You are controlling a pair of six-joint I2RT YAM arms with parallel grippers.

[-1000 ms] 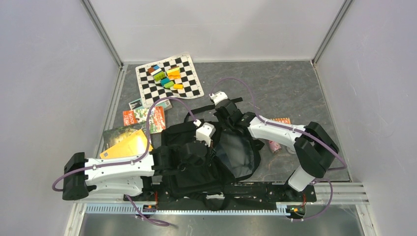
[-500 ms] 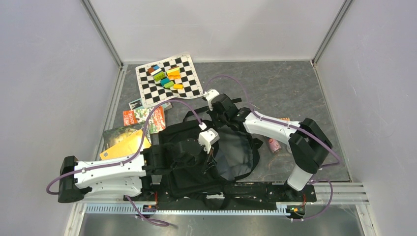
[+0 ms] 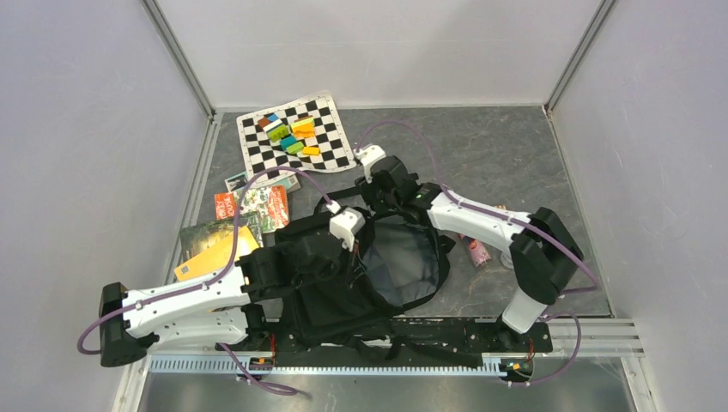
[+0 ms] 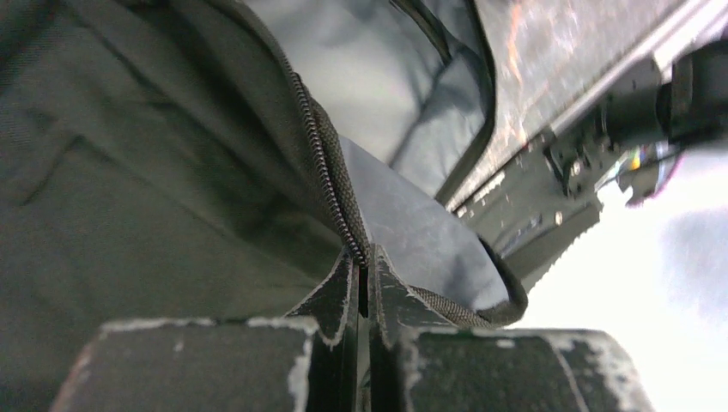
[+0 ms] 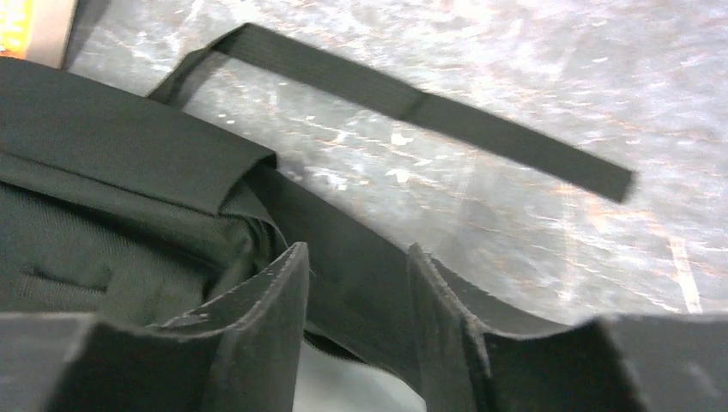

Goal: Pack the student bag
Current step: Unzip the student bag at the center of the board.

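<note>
Where the student bag point(image 3: 330, 296) lies open on the table point(image 3: 515, 154) just ahead of the arm bases, the left gripper point(image 4: 365, 262) is clamped tight on its zipper edge point(image 4: 322, 163). At the bag's far rim, the right gripper point(image 5: 356, 257) stands parted, with black bag fabric between its fingers. Beyond, coloured blocks point(image 3: 292, 133) sit on a checkered mat point(image 3: 330, 154).

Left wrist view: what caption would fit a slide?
The left gripper pinches the student bag by its zipper edge, grey lining beyond.
</note>
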